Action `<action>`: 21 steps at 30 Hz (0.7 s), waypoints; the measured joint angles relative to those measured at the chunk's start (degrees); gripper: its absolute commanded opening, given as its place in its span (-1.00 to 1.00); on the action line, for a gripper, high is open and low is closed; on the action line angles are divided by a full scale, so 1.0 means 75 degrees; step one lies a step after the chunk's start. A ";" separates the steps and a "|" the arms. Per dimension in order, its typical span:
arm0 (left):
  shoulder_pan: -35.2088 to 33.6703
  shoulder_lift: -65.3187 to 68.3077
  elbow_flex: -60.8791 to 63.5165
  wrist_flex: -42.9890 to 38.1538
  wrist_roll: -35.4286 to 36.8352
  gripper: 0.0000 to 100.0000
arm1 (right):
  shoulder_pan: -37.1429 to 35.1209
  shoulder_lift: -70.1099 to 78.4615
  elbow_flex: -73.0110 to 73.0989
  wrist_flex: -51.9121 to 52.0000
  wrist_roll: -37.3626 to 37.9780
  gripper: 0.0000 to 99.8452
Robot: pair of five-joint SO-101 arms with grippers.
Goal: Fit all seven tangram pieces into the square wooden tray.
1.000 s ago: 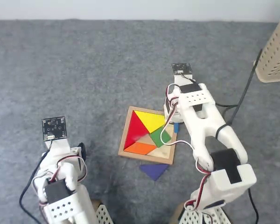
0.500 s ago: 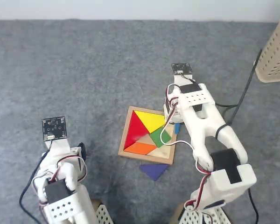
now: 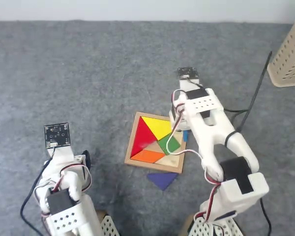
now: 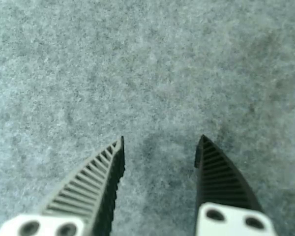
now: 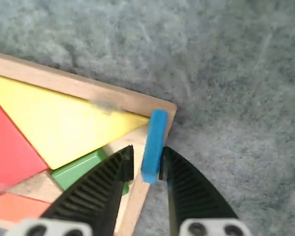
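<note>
Since the right claw (image 5: 146, 150) pinches the blue piece (image 5: 155, 130) standing on its thin side, it could bump the edge of the tray (image 5: 64, 81) and fall outside. The left claw (image 4: 160, 142) is wide open.

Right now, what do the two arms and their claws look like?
The left arm and right arm are white plastic with black motor blocks and looped red, white and black wires. The left claw and right claw have dark, ribbed, pointed fingers on white mounts with round holes.

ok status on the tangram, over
Right hand shut on blue piece, on edge at tray corner. Left hand open over carpet. Purple triangle outside tray.
</note>
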 measured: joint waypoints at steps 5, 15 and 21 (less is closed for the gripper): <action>0.0000 0.0000 0.0000 0.0000 0.0000 -0.55 | -0.0481 0.0000 0.0000 0.0035 0.0000 -0.81; 0.0000 0.0000 0.0000 0.0000 0.0000 -0.55 | -0.0539 0.0000 0.0000 0.0059 0.0105 -0.80; 0.0000 0.0000 0.0000 0.0000 0.0000 -0.55 | -0.0527 0.0000 0.0000 0.0070 0.0152 -0.80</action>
